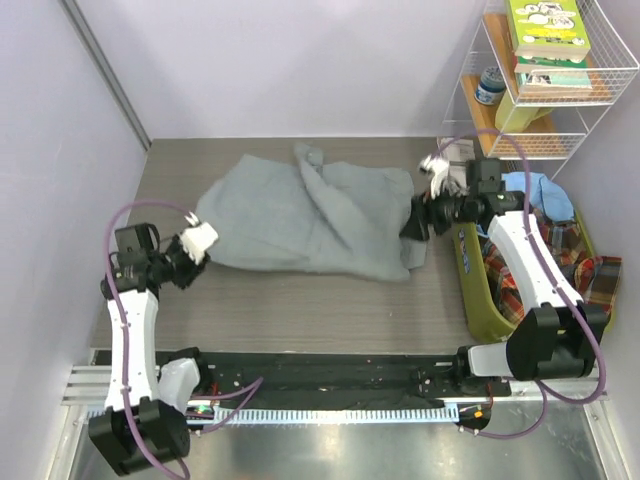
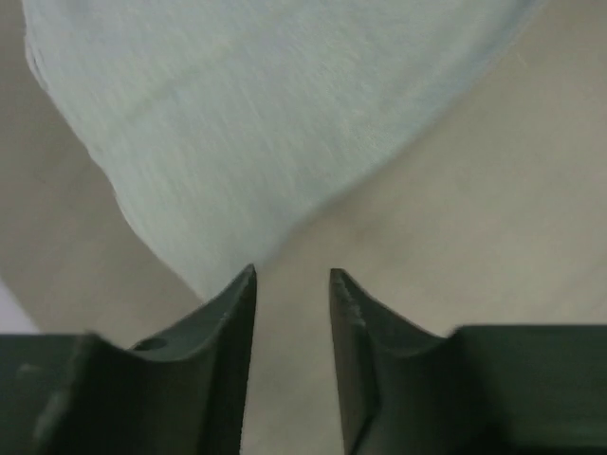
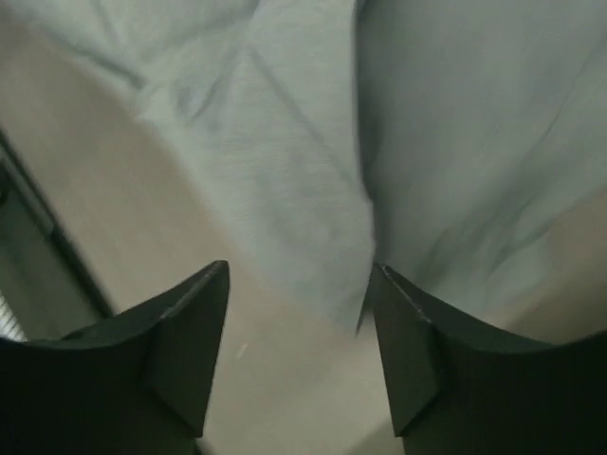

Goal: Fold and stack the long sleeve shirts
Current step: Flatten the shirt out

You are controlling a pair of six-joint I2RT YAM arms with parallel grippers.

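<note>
Now — green bin (image 1: 478,295): plaid shirt (image 1: 562,240), blue shirt (image 1: 545,190) | left pincer (image 2: 292,273), right pincer (image 3: 302,267): released

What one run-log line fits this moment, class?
grey shirt: spread out on table | left pincer: open, empty, at shirt's left edge | right pincer: open, empty, at shirt's right edge

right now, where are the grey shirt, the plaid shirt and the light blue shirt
grey shirt (image 1: 300,215): top external view, middle of its spread body
plaid shirt (image 1: 602,280): top external view, red-green fold at far right
light blue shirt (image 1: 550,195): top external view, bunched upper part
</note>
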